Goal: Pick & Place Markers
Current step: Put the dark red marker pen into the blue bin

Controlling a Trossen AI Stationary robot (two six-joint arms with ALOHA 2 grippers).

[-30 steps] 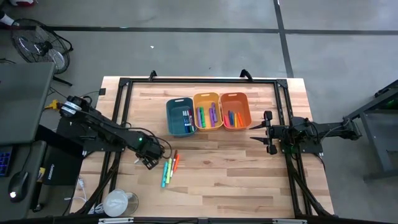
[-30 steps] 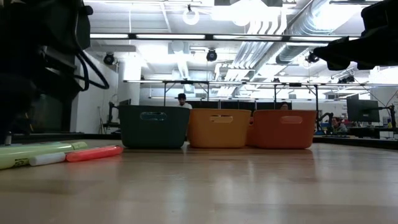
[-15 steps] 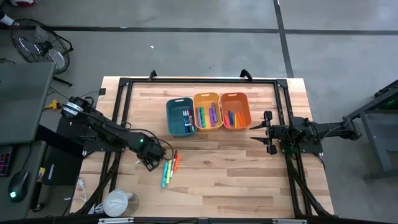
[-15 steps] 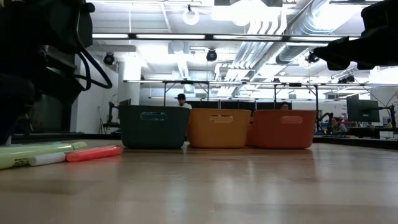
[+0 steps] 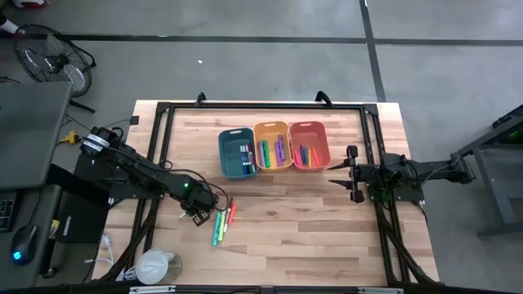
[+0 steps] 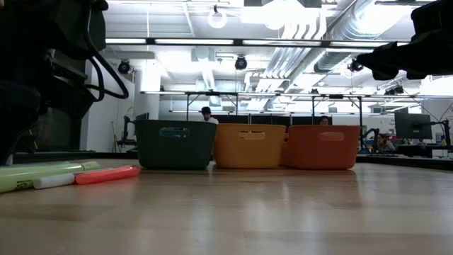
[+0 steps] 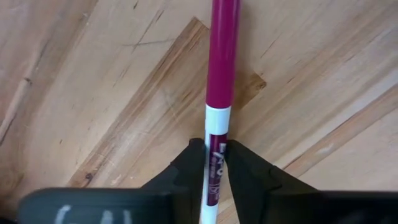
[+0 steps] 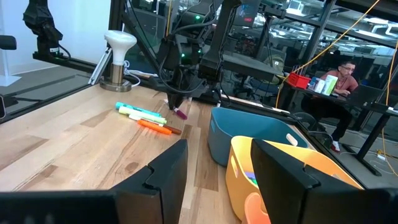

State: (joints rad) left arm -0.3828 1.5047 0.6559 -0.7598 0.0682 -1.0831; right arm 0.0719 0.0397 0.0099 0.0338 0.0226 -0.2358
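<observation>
A magenta marker (image 7: 222,68) with a white barrel lies flat on the wooden table. My left gripper (image 5: 198,215) stands over it near the table's left front, pointing down and shut on it. Just right of it, several loose markers (image 5: 221,222) in green, teal and orange-red lie side by side on the wood. More markers lie in the teal bin (image 5: 237,153), the yellow-orange bin (image 5: 273,146) and the orange bin (image 5: 309,145) at the far middle. My right gripper (image 5: 343,173) waits open and level at the table's right side. My left gripper pinches the marker's white barrel (image 7: 216,138) between its two fingers (image 7: 193,163), just behind the magenta cap. The fingers come from above, pointing down, one on each long side. The marker lies flat on the table.
A black frame (image 5: 261,106) runs round the far part of the table. A white rounded object (image 5: 155,265) stands at the near left corner. In the low view the loose markers (image 6: 78,173) lie left of the bins. People sit at desks beyond the table (image 8: 342,71).
My left gripper's fingers have drawn together on the magenta marker, with the hand staying over the same spot. The marker still lies on the table.
</observation>
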